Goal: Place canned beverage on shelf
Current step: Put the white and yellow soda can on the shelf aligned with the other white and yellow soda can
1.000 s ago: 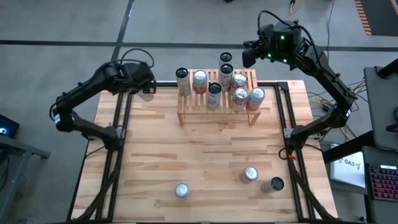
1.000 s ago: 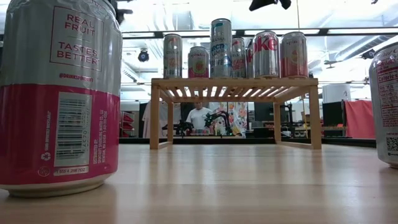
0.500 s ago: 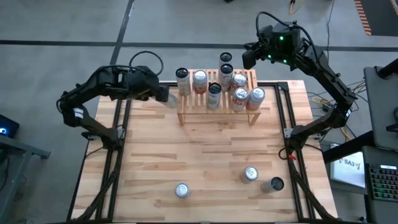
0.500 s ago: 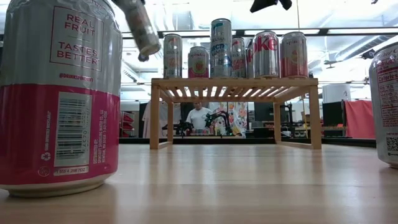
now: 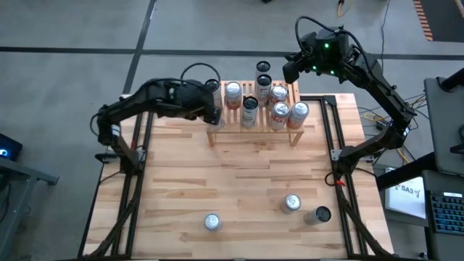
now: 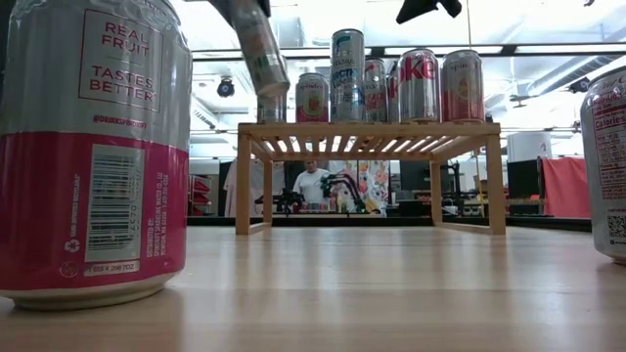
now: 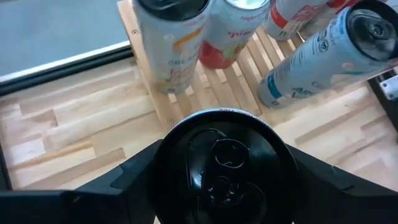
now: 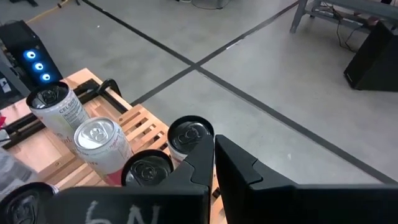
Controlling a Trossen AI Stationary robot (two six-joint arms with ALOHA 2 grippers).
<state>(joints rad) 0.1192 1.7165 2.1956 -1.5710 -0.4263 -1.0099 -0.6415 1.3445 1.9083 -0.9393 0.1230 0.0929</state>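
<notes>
The shelf [image 5: 254, 125], a low slatted wooden rack [image 6: 367, 129], stands at the table's far edge with several cans [image 5: 279, 109] upright on top. My left gripper [image 5: 212, 114] hangs over the shelf's left end, holding a silver canned beverage [image 6: 259, 49] with a black lid [image 7: 224, 165]. My right gripper [image 5: 290, 69] hovers shut above the shelf's far right corner, its fingers [image 8: 214, 163] together with nothing between them. My left gripper pinches the can's side wall [image 7: 163, 155] near its lid end between two fingers, which run along the can. They slant down from the table's left. The can is lifted clear and tilted, its bottom end [image 6: 275, 84] low beside the shelf's leftmost can.
Three more cans stand on the near part of the table: one at the near middle [image 5: 211, 221] and two at the near right [image 5: 291, 204] [image 5: 320, 214]. In the low view one pink can [image 6: 93, 147] looms at the left. Bare wood lies between them and the shelf.
My left gripper has swung toward the table's right edge and a little up, carrying the tilted can from near the table's far left corner to the shelf's left end. The can has stayed clear of the table.
</notes>
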